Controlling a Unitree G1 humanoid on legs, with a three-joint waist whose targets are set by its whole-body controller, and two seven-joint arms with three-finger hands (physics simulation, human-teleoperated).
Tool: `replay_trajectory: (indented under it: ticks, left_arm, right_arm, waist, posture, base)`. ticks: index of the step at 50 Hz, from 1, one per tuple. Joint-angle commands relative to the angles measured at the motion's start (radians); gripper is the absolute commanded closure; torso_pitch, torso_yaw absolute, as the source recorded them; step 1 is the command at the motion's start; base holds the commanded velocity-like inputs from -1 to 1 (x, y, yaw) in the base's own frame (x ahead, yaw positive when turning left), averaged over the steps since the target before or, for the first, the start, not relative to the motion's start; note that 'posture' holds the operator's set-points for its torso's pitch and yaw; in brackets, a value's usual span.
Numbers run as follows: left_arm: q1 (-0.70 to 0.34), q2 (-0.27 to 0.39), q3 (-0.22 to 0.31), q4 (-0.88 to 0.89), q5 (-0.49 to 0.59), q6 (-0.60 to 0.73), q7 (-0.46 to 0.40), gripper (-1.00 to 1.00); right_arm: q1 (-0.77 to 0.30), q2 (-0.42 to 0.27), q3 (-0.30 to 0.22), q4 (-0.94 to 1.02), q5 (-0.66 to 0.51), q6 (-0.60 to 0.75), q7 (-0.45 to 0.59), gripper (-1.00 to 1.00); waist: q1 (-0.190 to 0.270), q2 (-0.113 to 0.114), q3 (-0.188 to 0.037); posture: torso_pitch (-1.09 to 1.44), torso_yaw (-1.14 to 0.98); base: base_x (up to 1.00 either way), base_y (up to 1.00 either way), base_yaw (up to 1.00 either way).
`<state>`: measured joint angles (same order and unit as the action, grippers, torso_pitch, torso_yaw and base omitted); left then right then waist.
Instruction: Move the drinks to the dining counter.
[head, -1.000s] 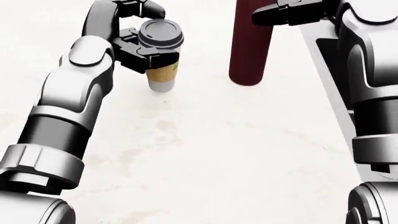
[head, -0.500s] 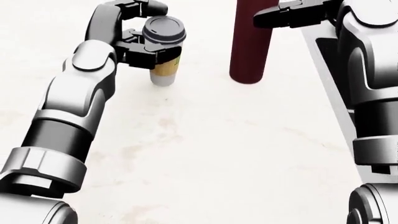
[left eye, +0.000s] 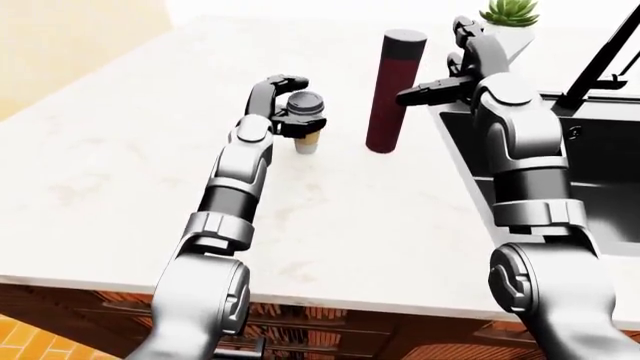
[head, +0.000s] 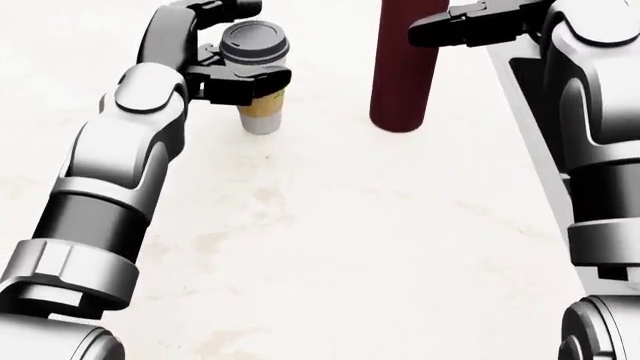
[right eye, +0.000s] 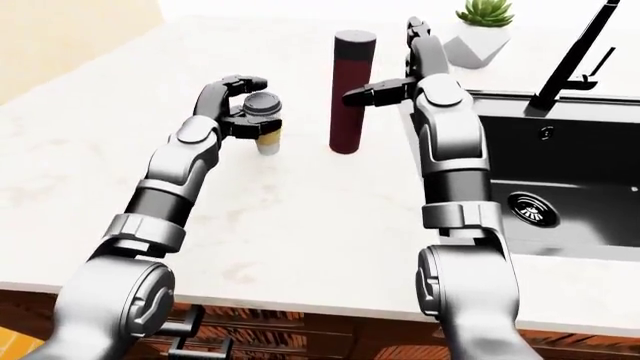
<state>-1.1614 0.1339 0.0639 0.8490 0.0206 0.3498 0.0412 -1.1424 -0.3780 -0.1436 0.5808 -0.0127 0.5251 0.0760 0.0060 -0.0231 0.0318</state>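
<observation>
- On the white countertop stand two drinks: one lidded coffee cup and one tall dark red tumbler, near each other.
- Left hand has its fingers open round the cup just under the lid.
- Right hand holds its fingers apart beside the tumbler's top.
- One black sink lies right; one potted plant sits far right.
</observation>
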Motion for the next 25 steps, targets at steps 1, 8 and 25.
replay_trajectory:
  ticks: [1,8,25]
  left_arm:
    - [-0.041,0.009,0.004,-0.044,0.002,-0.030,0.000,-0.44]
    - [-0.048,0.012,0.006,-0.049,0.003,-0.020,-0.003,-0.58]
    - [0.040,0.045,0.010,-0.327,-0.001,0.147,-0.044,-1.00]
  right_arm:
    - [-0.038,-0.014,-0.008,-0.039,-0.001,-0.028,-0.004,-1.00]
    - [-0.037,-0.012,-0.007,-0.036,0.000,-0.030,-0.005,-1.00]
    - [0.030,-0.073,-0.023,-0.214,-0.011,0.078,0.075,-1.00]
  waist:
    - [0.000,-0.002,-0.035]
    - [0.000,-0.002,-0.035]
    - [0.000,-0.003,-0.029]
  posture:
    - [0.00,0.00]
    - [0.00,0.00]
    - [0.00,0.00]
  base:
    - [0.00,0.00,0.00]
    - [0.00,0.00,0.00]
    - [0.00,0.00,0.00]
